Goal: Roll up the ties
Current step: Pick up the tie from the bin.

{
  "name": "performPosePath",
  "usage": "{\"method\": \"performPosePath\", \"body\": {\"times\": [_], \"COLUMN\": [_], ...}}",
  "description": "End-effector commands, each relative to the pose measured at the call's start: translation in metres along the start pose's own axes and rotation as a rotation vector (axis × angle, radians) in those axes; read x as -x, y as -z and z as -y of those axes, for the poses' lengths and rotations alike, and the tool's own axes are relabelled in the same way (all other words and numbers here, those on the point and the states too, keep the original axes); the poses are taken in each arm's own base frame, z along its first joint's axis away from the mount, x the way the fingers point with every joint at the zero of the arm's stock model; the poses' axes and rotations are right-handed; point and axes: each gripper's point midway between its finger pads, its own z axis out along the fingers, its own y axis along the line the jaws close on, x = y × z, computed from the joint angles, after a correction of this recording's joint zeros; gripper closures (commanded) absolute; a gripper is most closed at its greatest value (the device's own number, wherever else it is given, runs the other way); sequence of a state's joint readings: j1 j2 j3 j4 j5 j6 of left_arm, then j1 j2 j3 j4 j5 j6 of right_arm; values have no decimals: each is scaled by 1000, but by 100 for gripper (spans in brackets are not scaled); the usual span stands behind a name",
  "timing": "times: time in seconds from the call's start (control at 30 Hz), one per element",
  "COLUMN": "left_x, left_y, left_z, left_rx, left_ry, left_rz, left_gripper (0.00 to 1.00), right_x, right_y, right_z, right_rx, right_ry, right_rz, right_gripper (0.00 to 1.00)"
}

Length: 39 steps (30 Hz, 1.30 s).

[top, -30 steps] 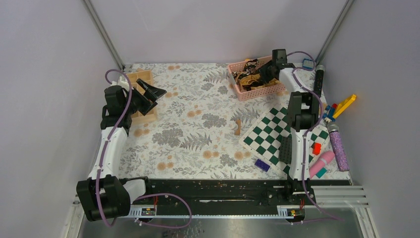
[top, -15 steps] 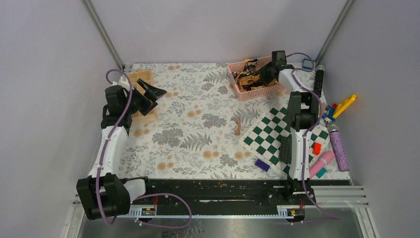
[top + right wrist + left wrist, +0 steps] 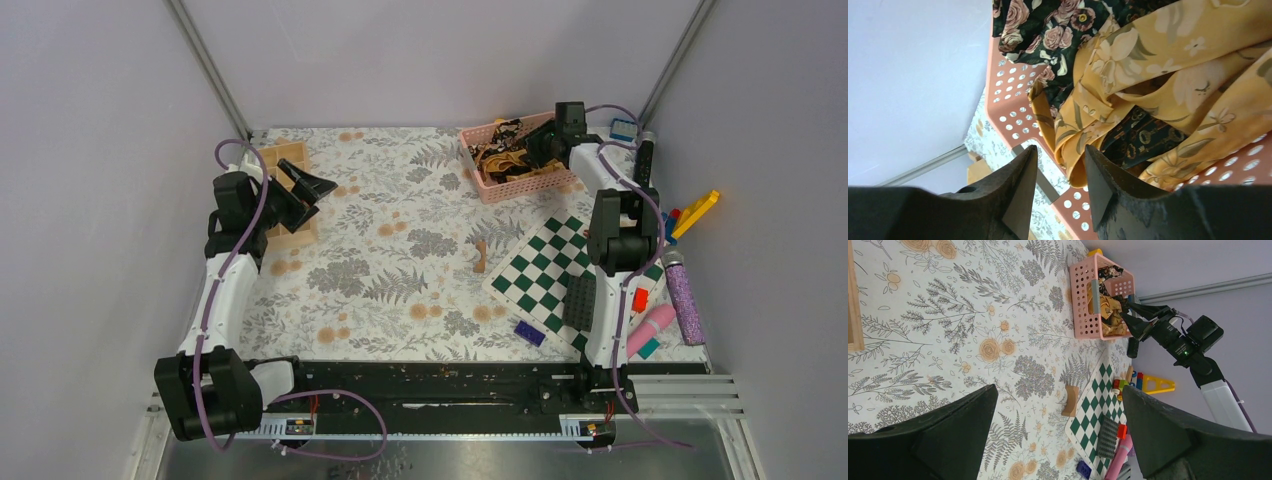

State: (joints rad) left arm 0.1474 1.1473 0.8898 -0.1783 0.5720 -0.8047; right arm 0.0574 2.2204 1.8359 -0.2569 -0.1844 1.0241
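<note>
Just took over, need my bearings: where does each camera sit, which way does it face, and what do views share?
Top external: above and behind the bases, looking down on the floral table; left arm and right arm show.
Left wrist: faces across the table to the pink basket; the open left gripper frames it.
Right wrist: close over the basket, facing the golden-tan tie and dark ties; right gripper at bottom.
Shared: all three show the basket.

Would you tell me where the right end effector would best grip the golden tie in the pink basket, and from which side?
Probably the narrow folded loop of the golden tie nearest the right end effector, entering from above through the pink basket's open top. That loop juts clear of the dark ties, while the rest lies bunched and tangled with them.
</note>
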Motion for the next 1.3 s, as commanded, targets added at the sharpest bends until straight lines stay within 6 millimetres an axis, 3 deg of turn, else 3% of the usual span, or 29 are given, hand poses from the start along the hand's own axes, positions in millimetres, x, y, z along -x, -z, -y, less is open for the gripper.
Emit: {"method": "performPosePath", "body": {"times": [0.0, 0.2, 0.63, 1.27], "left_x": [8, 10, 6, 4], "left_y": [-1, -2, -3, -5], "left_z": [15, 18, 15, 13], "left_rx": [-52, -56, -52, -52], "left_ry": [-39, -43, -42, -40], "left_rz": [25, 28, 17, 11], "left_gripper": [1, 1, 1, 1], "right_x": [-2, -14, -25, -23], "right_y": [14, 5, -11, -37], "right_z": [-24, -12, -9, -14], "right_rx": [83, 58, 42, 42], "right_ry": [-49, -103, -144, -170], "right_rz": [-26, -66, -109, -104], "right_gripper": [53, 51, 50, 49]}}
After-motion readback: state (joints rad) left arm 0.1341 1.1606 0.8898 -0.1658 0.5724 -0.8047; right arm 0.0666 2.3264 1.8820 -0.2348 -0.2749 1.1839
